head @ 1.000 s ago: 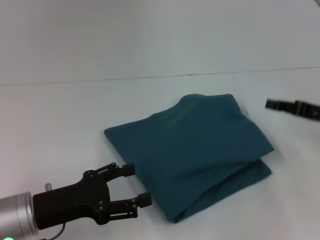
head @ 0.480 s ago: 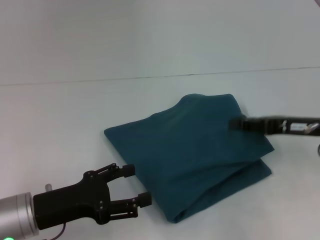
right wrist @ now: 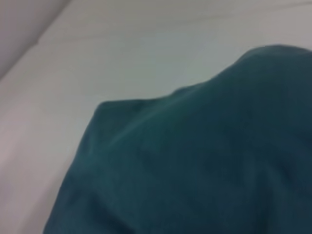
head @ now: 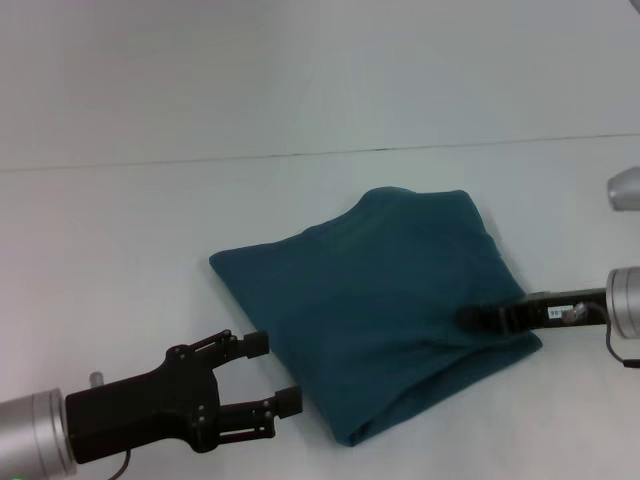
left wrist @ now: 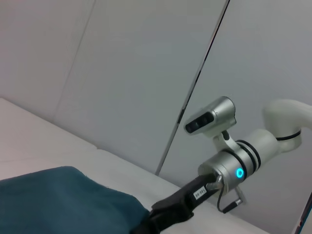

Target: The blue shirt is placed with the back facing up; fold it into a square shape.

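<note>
The blue shirt (head: 375,295) lies folded into a rough square in the middle of the white table, plain side showing, with its folded layers visible along the near right edge. My left gripper (head: 274,372) is open, well above the table just off the shirt's near left edge, with nothing between its fingers. My right gripper (head: 468,319) reaches in from the right and rests at the shirt's near right edge, over the fabric. The left wrist view shows the shirt (left wrist: 63,200) and the right gripper (left wrist: 161,217) beyond it. In the right wrist view the shirt (right wrist: 195,161) fills most of the picture.
The white table (head: 120,230) runs out on all sides of the shirt. Its far edge meets a plain pale wall (head: 300,70). Part of the right arm's silver body (head: 625,188) shows at the right border.
My right gripper has come in from the far right, moved left over the shirt and dropped to its near right edge. The left gripper and the shirt have hardly moved.
</note>
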You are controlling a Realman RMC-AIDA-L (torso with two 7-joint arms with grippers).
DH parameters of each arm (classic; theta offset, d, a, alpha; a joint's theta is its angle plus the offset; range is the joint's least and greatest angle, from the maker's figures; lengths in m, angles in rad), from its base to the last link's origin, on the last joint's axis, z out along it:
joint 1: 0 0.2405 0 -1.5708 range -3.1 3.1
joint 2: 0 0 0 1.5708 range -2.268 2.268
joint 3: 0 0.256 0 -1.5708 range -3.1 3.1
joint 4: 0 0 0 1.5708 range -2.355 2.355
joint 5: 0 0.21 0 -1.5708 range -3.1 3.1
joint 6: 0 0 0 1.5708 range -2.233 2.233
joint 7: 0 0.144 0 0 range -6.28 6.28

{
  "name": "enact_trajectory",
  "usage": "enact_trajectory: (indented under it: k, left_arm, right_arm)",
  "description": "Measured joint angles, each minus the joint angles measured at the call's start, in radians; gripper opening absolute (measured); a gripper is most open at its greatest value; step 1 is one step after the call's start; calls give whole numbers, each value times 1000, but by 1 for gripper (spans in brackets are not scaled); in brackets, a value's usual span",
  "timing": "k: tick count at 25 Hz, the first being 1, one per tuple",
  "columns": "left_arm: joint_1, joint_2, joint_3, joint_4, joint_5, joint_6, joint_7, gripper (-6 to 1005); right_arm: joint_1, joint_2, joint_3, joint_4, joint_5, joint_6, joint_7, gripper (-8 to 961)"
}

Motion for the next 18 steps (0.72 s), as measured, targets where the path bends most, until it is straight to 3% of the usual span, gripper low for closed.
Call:
enact_trajectory:
  k: [5,13,18]
  left_arm:
    - [0,0,0,0,0,-7,0,932]
    - [-5,0,0,0,0,-12,-1,933]
    - [-8,0,0,0,0,-12,-2,932]
  right_arm:
    - [1,2,-2,-10,2,-1,-5,-4]
    - [1,9,2,-50,140,-54,-98,-1]
    - [44,39,-6,-49,140,27,-99,-1]
